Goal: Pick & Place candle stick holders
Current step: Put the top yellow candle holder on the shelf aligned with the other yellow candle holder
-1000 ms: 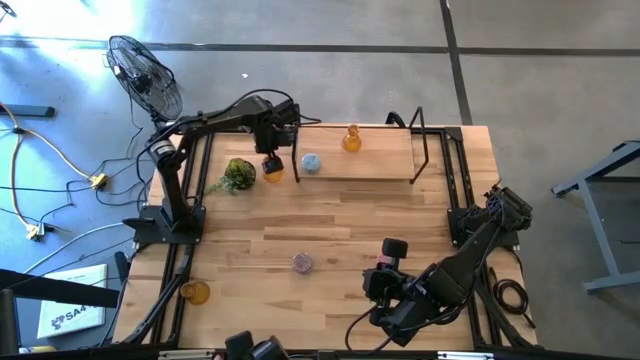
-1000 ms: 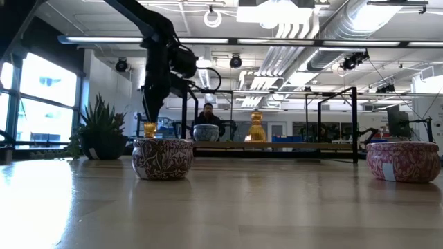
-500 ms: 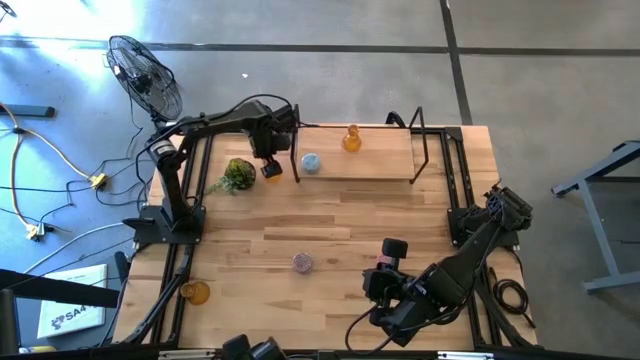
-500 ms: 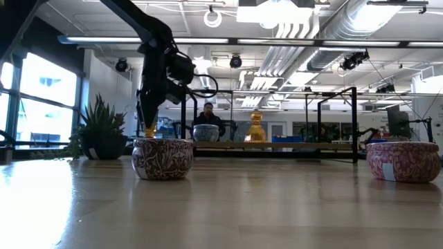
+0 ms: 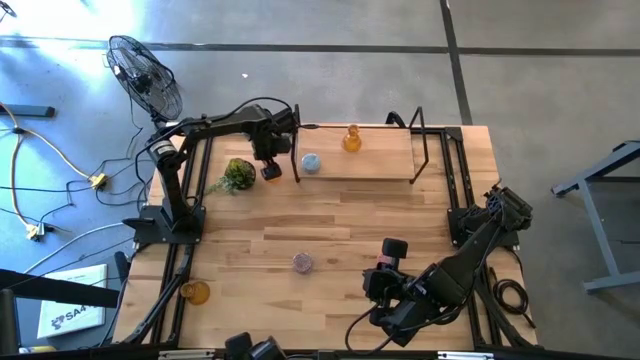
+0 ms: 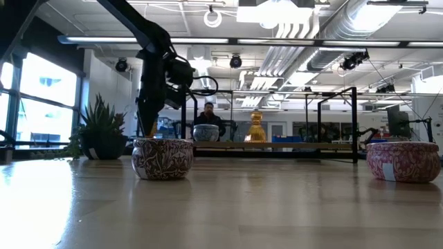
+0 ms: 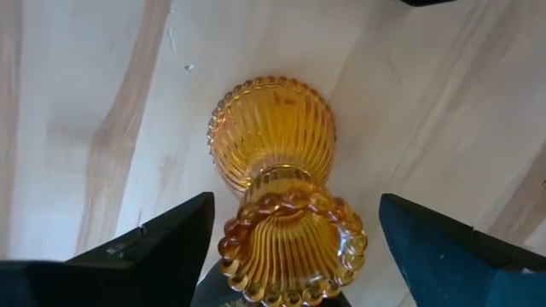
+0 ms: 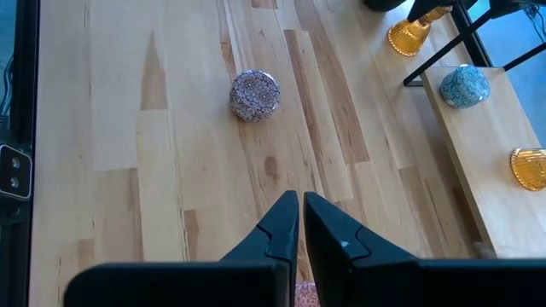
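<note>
My left gripper (image 5: 270, 155) is open at the table's far left, pointing down. Its fingers stand on either side of the top of an amber bottle-shaped holder (image 7: 275, 145), without touching it. That holder (image 5: 271, 171) stands upright on its base on the table. A pale blue round holder (image 5: 311, 162) and a second amber one (image 5: 352, 138) stand on the raised wooden shelf (image 5: 385, 160). A pinkish patterned round holder (image 5: 302, 262) stands near the front. A third amber one (image 5: 195, 292) stands at the front left. My right gripper (image 8: 299, 209) is shut, above the table's front right.
A small green plant (image 5: 238, 175) stands just left of my left gripper. Black shelf legs (image 5: 297, 160) rise beside the amber holder. Another patterned round holder (image 6: 403, 161) shows in the low view at the right. A fan (image 5: 145, 75) stands off the table's far left corner.
My left gripper has moved a little toward the table's left edge and down, around the amber holder, which stays in about the same spot.
</note>
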You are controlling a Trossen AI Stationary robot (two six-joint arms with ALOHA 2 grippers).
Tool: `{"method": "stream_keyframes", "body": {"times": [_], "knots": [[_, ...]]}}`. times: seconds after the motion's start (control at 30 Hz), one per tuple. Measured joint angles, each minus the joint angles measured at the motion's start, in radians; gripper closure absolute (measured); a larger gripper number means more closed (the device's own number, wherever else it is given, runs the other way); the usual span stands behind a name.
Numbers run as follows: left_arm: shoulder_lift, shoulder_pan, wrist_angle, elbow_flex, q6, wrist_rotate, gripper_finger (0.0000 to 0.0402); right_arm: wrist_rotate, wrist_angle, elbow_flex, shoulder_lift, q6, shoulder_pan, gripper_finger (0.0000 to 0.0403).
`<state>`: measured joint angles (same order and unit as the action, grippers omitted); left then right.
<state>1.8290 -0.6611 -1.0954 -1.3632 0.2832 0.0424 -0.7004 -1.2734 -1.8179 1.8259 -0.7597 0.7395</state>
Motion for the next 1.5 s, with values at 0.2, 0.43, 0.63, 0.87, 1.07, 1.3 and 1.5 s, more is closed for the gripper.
{"method": "stream_keyframes", "body": {"times": [0.2,0.43,0.63,0.87,1.07,1.3,1.5], "knots": [[0.0,0.0,-0.001,0.0,0.0,-0.001,0.0155,-0.008,0.001,0.0,0.0,0.0,0.0,0.0387],[0.0,0.0,0.002,0.0,0.004,-0.021,0.0246,-0.008,0.006,0.0,0.0,0.0,0.0,0.0387],[0.0,0.0,0.004,0.0,0.019,-0.017,0.0246,-0.008,0.006,0.0,0.0,0.0,0.0,0.0387],[0.0,0.0,-0.001,0.0,0.039,0.016,0.024,-0.008,0.006,0.0,0.0,0.0,0.0,0.0386],[0.0,0.0,-0.005,0.0,0.061,0.061,0.0246,-0.008,0.006,0.0,0.0,0.0,0.0,0.0387],[0.0,0.0,-0.064,-0.008,0.053,0.079,0.0246,-0.008,0.006,0.0,0.0,0.0,0.0,0.0387],[-0.025,0.007,-0.141,-0.024,0.045,0.094,0.0246,-0.017,0.006,0.0,0.0,0.008,0.0,0.0386]]}}
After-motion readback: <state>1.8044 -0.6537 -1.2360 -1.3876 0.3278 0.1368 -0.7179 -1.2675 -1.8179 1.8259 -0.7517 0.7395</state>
